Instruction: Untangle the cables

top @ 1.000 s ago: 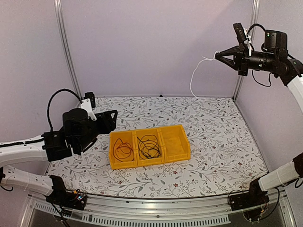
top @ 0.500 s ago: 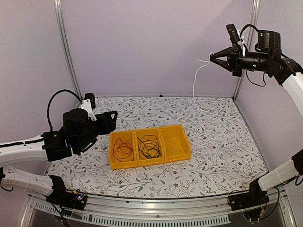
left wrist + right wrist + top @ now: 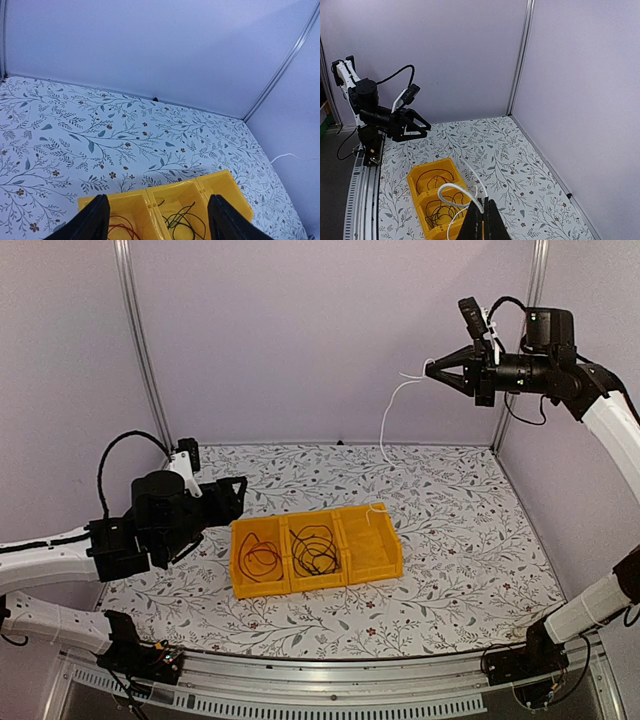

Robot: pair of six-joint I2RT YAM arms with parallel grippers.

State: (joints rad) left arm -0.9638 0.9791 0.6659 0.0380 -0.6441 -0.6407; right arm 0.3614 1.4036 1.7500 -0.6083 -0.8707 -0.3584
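Observation:
My right gripper [image 3: 432,370] is raised high at the back right and shut on a thin white cable [image 3: 388,415]. The cable hangs down toward the right compartment of the yellow bin [image 3: 318,586]. In the right wrist view my shut gripper [image 3: 483,204] pinches the looped white cable [image 3: 451,187] above the bin [image 3: 412,175]. A red cable [image 3: 258,560] lies in the left compartment and a black-and-green cable [image 3: 315,550] in the middle one. My left gripper [image 3: 238,490] is open and empty just left of the bin. Its wrist view looks between the gripper [image 3: 157,200] at both cables.
Lilac walls and metal posts [image 3: 140,350] enclose the floral table [image 3: 460,540]. The left arm's thick black hose [image 3: 110,455] arcs at far left. A bit of the white cable [image 3: 287,157] shows at the right of the left wrist view.
My right gripper has moved left and slightly down with the white cable. The hanging cable has swung left toward the bin. The left arm has hardly moved.

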